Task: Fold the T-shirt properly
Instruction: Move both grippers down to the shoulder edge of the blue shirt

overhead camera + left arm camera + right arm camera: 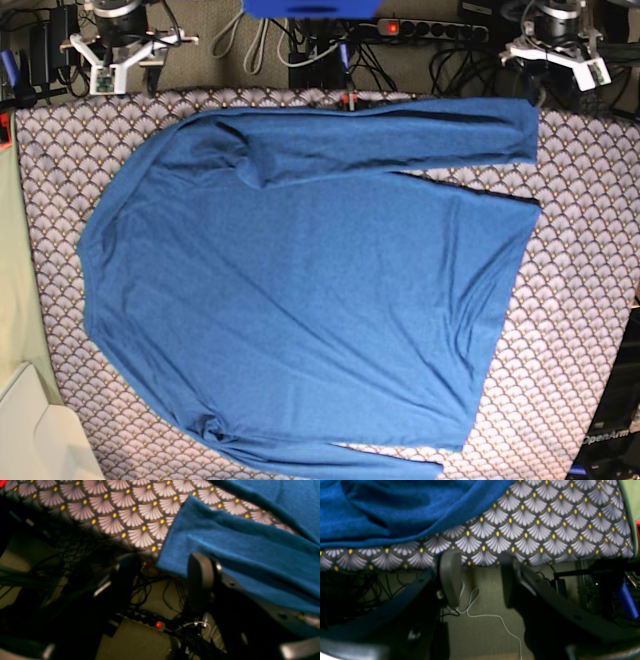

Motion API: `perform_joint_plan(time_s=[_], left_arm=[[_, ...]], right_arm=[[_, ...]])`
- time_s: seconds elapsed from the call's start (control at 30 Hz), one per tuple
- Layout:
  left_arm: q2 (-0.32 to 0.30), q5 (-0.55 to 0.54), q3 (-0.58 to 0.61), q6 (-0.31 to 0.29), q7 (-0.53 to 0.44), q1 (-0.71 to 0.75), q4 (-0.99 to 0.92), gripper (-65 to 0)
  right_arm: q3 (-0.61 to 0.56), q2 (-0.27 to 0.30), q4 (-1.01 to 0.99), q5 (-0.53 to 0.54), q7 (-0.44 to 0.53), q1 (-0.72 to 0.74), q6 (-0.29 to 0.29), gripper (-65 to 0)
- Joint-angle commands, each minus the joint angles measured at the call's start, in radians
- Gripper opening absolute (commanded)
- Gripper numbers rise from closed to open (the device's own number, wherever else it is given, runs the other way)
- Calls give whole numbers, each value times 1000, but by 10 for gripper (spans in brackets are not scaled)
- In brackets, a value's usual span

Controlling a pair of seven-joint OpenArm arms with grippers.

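- Spread flat on the desk (pixel 590 300), over a grey-white scallop-patterned cloth with yellow dots (pixel 570 330): the large plain medium-blue long-sleeved T-shirt of soft knit fabric (pixel 300 300), neckline toward the base view's left, hem toward its right.
- One sleeve (pixel 400 140) stretched out beside the body along the desk's far edge, cuff near the left arm; the other sleeve only partly visible along the bottom edge of the base view.
- Left tool (pixel 162 577) released, jaws apart and empty, poised at the desk edge just beside the sleeve cuff (pixel 200 542), which overhangs slightly.
- Right tool (pixel 480 577) likewise released and empty, hovering off the desk edge, with blue fabric near but not between the jaws.
- Judged step: before the first fold, neither sleeve folded in yet, both arms parked at the far edge.
- Next move likely calls for a fresh grasp along the far edge, shoulder and sleeve cuff, both tools closing on a single layer before carrying it across; bunching near the shoulder may need smoothing.
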Motion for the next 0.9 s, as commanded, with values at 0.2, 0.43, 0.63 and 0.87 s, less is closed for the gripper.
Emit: perform_joint_plan(time_s=[0.2,0.43,0.63,0.87], left_arm=[[-5,-2,-6,1,-23,-49,-57,-314],[-5,4,4,1,-23,-80,-63,-314],[-4,0,36,1,-23,-92,-63,-314],[-1,3,50,2,-23,-104,-82,-314]], right_arm=[[5,7,14,4,24,-11,2,-375],[5,7,14,3,24,-11,2,-375],[5,7,14,0,24,-11,2,-375],[10,8,13,0,23,-11,2,-375]])
